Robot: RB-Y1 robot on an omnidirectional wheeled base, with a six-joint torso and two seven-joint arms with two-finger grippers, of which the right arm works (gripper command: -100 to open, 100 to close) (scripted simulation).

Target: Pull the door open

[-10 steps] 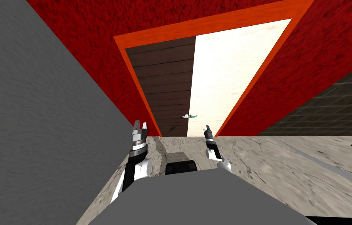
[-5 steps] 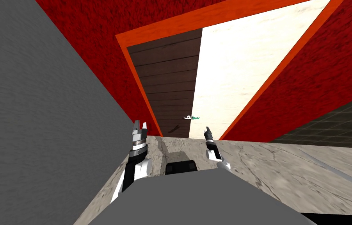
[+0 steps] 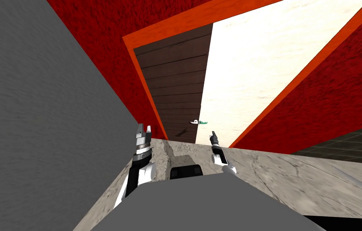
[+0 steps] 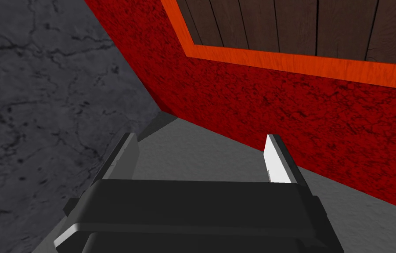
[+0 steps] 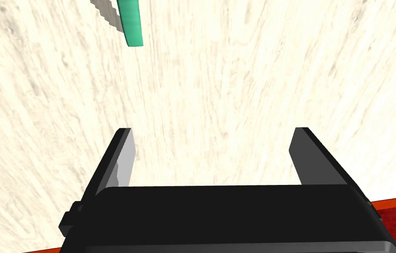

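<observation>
A cream, faintly grained door (image 3: 256, 68) is set in a smooth orange frame (image 3: 168, 26) within a rough red wall (image 3: 96, 32), with dark brown planks (image 3: 174, 80) beside it. Its flat green handle (image 5: 131, 22) is seen ahead of the right gripper (image 5: 212, 131), whose blades are spread apart and empty. The left gripper (image 4: 201, 138), likewise spread, is held left of the door.

handle (image 3: 203, 122) on door (image 3: 248, 80), ahead of right gripper (image 3: 213, 134)
</observation>
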